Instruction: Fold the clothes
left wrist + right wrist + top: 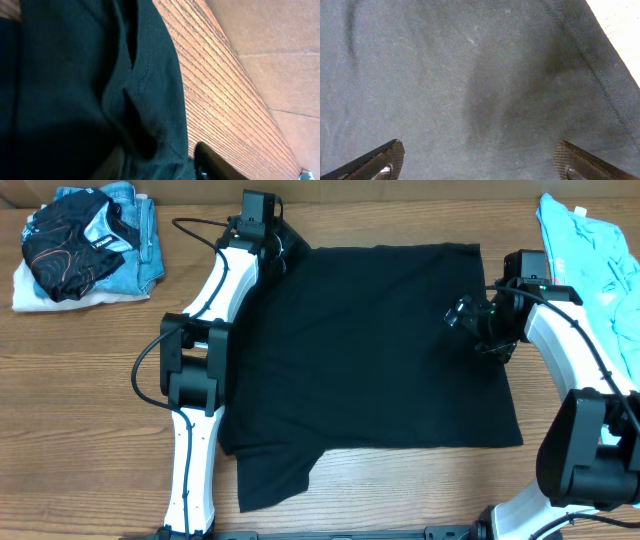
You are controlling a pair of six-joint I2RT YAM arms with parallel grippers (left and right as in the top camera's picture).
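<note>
Both at the black shirt: my right gripper gapes wide, left gripper is about half open; print on clothes pile unreadable.

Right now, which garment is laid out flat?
The black shirt, spread mid-table. The top-left pile is heaped; the light-blue garment at the right edge is rumpled.
</note>
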